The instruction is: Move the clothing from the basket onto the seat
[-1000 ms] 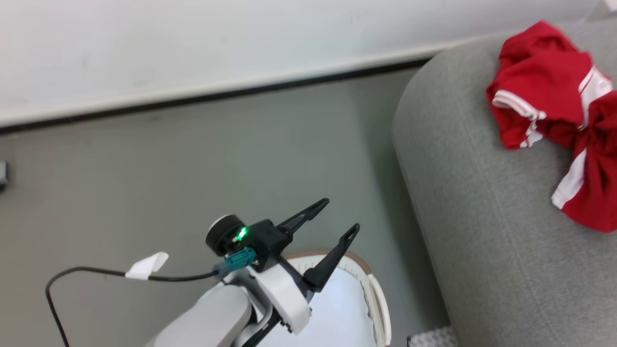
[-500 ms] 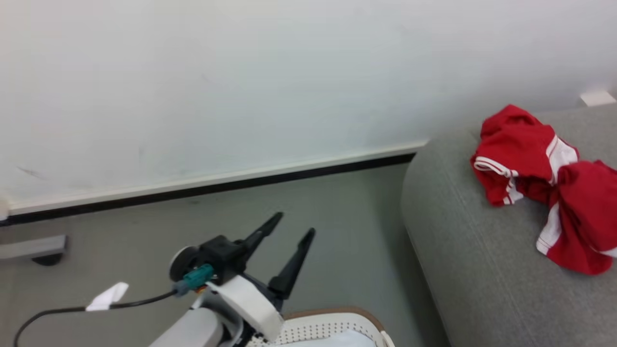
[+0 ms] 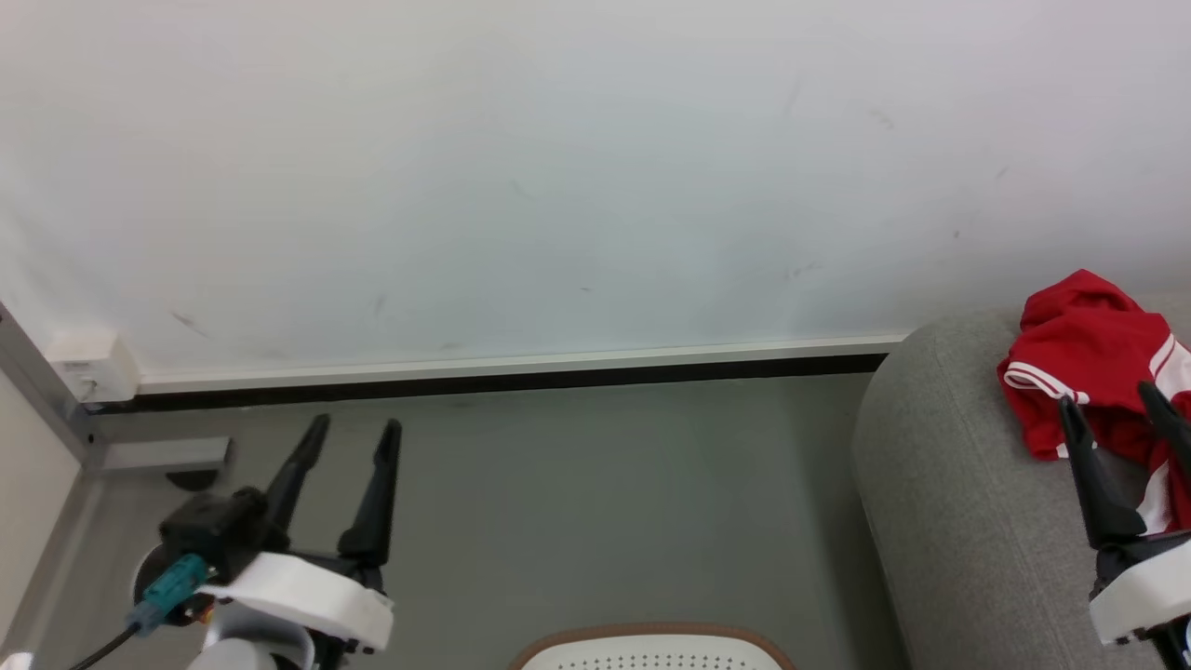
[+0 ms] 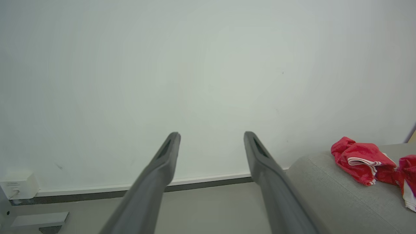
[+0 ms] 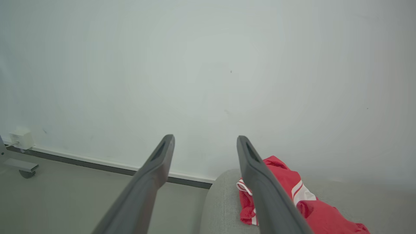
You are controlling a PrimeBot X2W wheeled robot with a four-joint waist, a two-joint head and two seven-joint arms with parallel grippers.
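Clothing (image 3: 1084, 358): crumpled red fabric with white panels and thin white-red striped trim, lying on top of the seat near its rounded end, close to the wall; in the left wrist view, two red bundles side by side, whether touching cannot be told.
Seat (image 3: 958, 521): large grey woven upholstery at the right of the head view, broad rounded edge turned toward the floor, bearing the clothing.
Basket (image 3: 651, 633): sliver at the bottom edge of the head view, tan-brown rim over a white perforated wall, on the floor to the left of the seat and apart from it; inside hidden.
Right gripper (image 3: 1105, 397): lower right of the head view, above the seat, dark fingers spread wide and empty, tips overlapping the red fabric in that view; contact with it cannot be told.
Left gripper (image 3: 355, 426): lower left of the head view, over the floor, well apart from the seat, fingers spread wide and empty, pointing toward the wall.
Cable (image 3: 112, 642): dark, ending in a teal plug at the left wrist.
Wall (image 3: 558, 167): pale, faintly scuffed, white skirting with a dark strip along its foot.
Floor (image 3: 577, 502): plain grey-green.
White box (image 3: 88, 365): low on the wall at the far left, above a grey foot (image 3: 163, 456).
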